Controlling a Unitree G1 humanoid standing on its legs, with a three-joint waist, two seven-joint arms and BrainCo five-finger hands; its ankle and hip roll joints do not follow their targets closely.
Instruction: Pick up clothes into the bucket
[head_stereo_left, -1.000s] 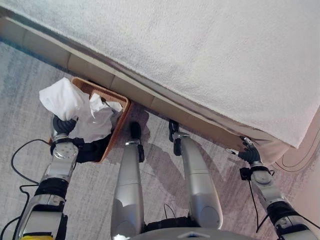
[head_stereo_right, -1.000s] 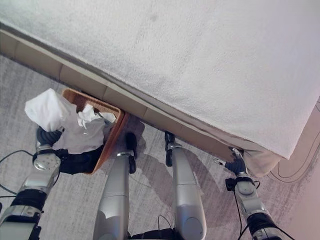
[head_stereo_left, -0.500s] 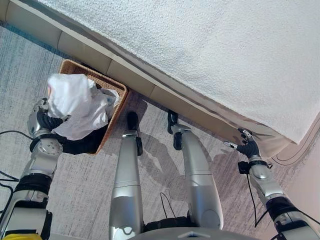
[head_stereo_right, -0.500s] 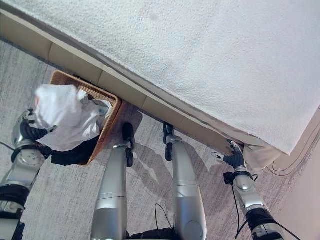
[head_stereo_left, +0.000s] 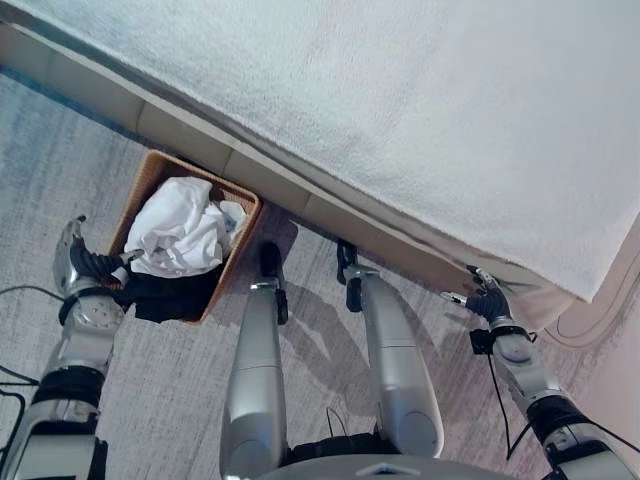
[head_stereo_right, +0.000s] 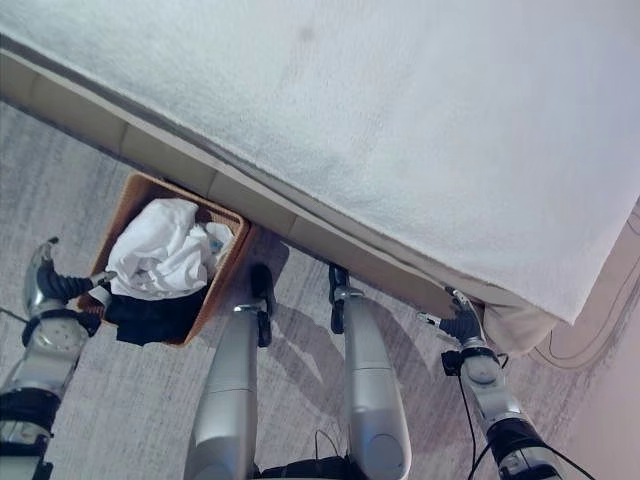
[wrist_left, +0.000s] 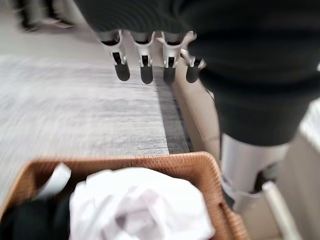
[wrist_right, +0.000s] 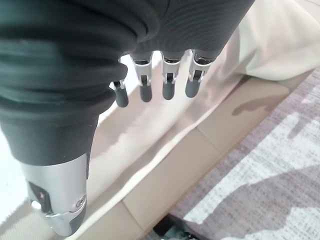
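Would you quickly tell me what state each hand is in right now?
Left hand: open, holding nothing, beside the brown woven basket containing the crumpled white cloth.
Right hand: open, holding nothing, by the bed edge.

A broad bed covered by a white, nubbly-textured blanket (head_stereo_left: 420, 110) takes up the upper part of both eye views, its edge running on a slant from upper left down to the right. Under that edge runs a beige padded bed base (head_stereo_left: 200, 145), split by seams into rectangular panels. At the right corner a cream sheet (head_stereo_left: 545, 300) hangs bunched below the blanket; the right wrist view shows its folds (wrist_right: 280, 40) against the panels. Grey, streak-patterned carpet (head_stereo_left: 60, 190) covers the floor up to the base. At the far right edge lies a paler beige floor patch with thin dark curved lines (head_stereo_left: 610, 310).
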